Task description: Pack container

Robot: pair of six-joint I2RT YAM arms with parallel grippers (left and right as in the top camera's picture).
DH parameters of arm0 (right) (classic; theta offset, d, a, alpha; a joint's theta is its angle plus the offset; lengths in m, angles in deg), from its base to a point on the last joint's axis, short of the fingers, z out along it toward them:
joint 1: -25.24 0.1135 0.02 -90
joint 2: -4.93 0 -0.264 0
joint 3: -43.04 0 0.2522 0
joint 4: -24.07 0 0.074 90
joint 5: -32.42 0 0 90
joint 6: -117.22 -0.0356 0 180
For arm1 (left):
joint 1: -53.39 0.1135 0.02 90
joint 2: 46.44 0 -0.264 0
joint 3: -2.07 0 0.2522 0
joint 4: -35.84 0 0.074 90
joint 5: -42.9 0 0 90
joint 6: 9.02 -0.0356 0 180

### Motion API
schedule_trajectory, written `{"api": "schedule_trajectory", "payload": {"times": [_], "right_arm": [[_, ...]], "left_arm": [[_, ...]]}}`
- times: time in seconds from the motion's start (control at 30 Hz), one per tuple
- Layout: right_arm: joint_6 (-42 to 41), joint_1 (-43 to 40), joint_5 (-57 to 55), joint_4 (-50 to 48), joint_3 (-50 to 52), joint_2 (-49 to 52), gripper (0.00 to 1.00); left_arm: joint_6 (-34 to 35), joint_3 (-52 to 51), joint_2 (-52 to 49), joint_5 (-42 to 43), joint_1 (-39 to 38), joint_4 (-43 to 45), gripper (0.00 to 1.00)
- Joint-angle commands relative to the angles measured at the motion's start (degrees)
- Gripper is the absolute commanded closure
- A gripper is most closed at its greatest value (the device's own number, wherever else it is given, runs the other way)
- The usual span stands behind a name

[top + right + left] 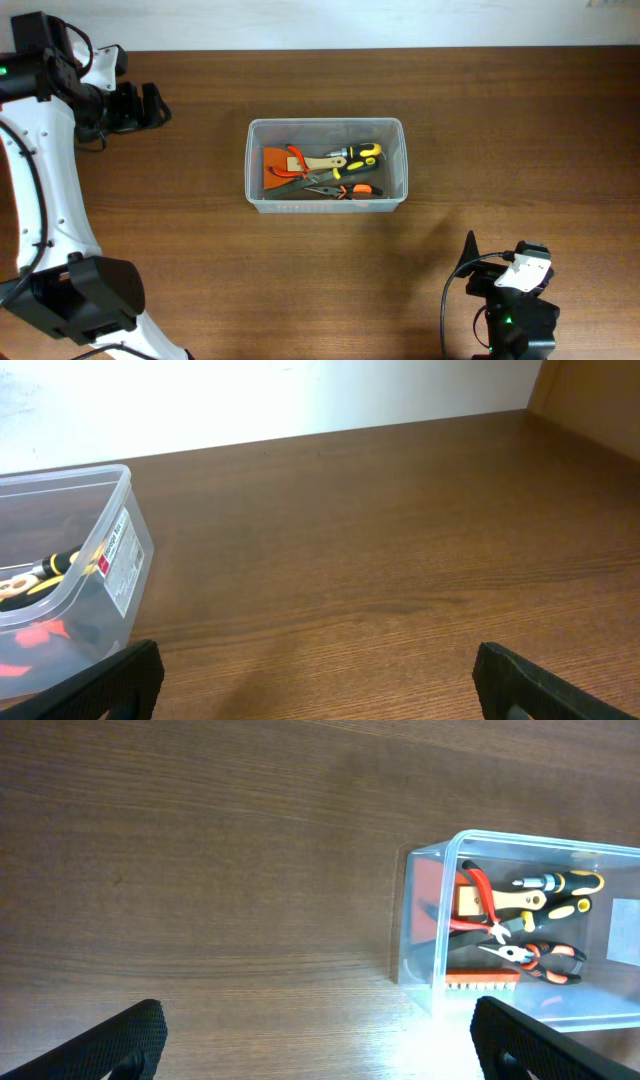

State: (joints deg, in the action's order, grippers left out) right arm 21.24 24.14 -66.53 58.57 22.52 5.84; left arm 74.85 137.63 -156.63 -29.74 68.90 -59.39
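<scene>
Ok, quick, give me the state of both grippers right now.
Left gripper: open, jaws wide apart, holding nothing.
Right gripper: open, jaws wide apart, holding nothing.

The table [500, 130] is of dark brown wood with a fine grain that runs along its length, and behind the container [320, 206] its far edge meets a white wall [400, 20]. The container stands directly on the table, flat on its bottom, with its long sides parallel to that far edge. In the left wrist view, the wood just beside one corner of the container shines with a bright reflection.
</scene>
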Motion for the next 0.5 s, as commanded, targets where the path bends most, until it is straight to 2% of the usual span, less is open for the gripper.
{"api": "schedule_trajectory", "payload": {"times": [0.0,0.23,0.3,0.37,0.47], "right_arm": [[0.0,-0.5,-0.9,-0.4,0.6,-0.7,0.01],[0.0,-0.5,-0.9,-0.4,0.6,-0.7,0.01],[0.0,-0.5,-0.9,-0.4,0.6,-0.7,0.01],[0.0,-0.5,-0.9,-0.4,0.6,-0.7,0.01],[0.0,-0.5,-0.9,-0.4,0.6,-0.7,0.01]], "left_arm": [[0.5,-0.4,0.2,0.2,-0.1,0.0,0.01],[0.5,-1.5,9.8,0.0,-5.2,0.0,0.01],[-0.9,-3.4,14.3,-4.5,-7.6,0.8,0.01],[-1.4,-7.0,19.5,-11.2,-9.9,6.2,0.01],[-1.5,-17.2,29.6,-16.9,-13.2,21.9,0.01]]}}
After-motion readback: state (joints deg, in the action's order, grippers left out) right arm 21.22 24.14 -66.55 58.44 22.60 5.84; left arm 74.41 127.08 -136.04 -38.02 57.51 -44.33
